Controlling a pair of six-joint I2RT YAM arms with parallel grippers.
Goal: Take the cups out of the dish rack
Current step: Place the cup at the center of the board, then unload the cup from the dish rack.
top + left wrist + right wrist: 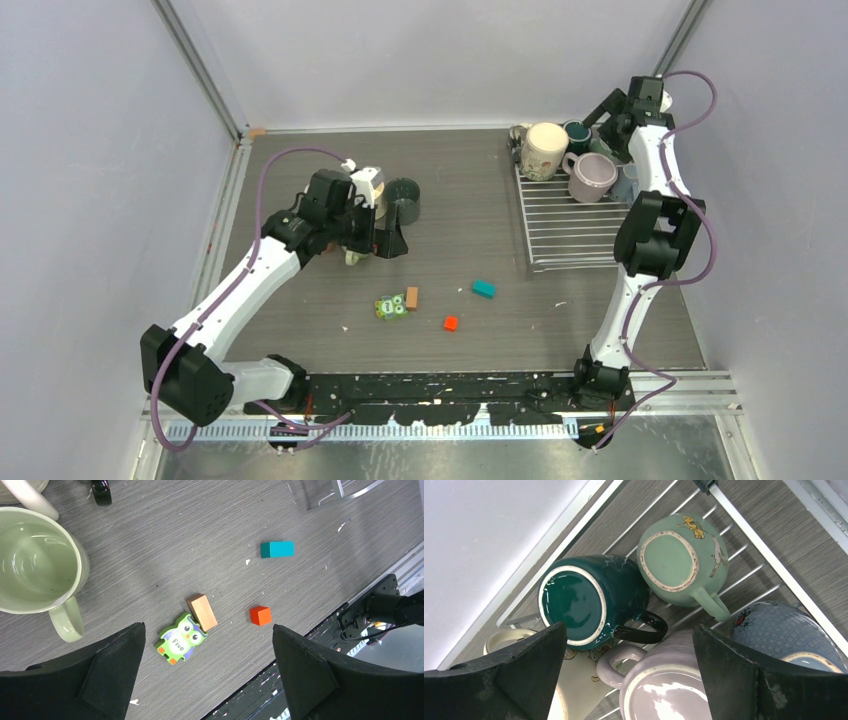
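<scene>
Targeting: mauve cup [659, 695] at 6 o'clock of right end effector [626, 630]
Handle: 9 o'clock
Jaws: wide open, empty

A dark teal mug [574, 600] and a pale green mug [674, 555] stand base-up on the wire dish rack [769, 553] in the upper frame. A mauve mug [659, 690] sits lower centre, with a blue-grey mug [779, 630] at right. The right pincer [629, 632] gapes wide along the bottom.

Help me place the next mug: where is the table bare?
Bare: the table between the dark mug and the rack, and the rack's near half. Crowded: the rack's far end, where mugs are packed together, and around the blocks mid-front.
</scene>
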